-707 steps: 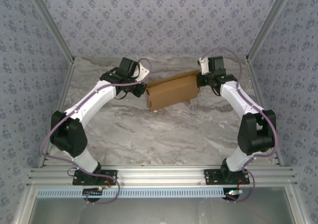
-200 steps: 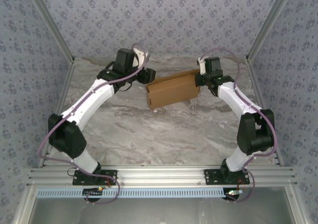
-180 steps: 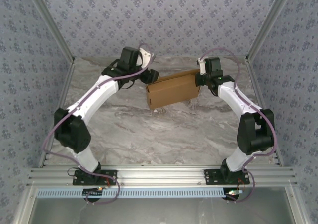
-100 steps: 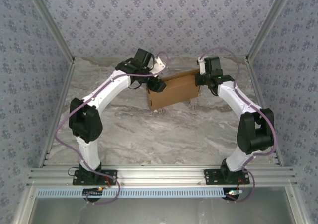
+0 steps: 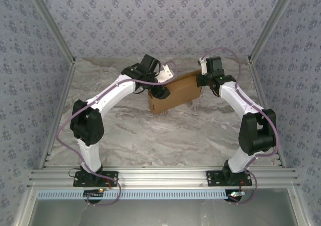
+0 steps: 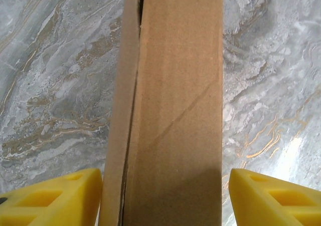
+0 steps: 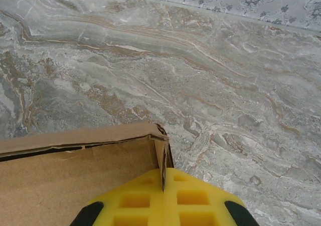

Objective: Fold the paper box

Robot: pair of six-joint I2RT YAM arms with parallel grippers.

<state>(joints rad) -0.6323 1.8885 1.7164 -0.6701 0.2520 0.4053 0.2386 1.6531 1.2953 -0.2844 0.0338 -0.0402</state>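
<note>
- You find the paper box (image 5: 178,91) on the table (image 5: 150,136), in its far middle part.
- At its left end, the left gripper (image 5: 159,91) has one finger on each side.
- The right gripper (image 5: 202,81) is at its far right corner.

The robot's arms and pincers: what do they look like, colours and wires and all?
The left arm and right arm have white tubular links, chunky black joints and a thin mauve cable looping alongside. The left gripper's fingers and right gripper's fingers are bright yellow blocks with rectangular recesses.
</note>
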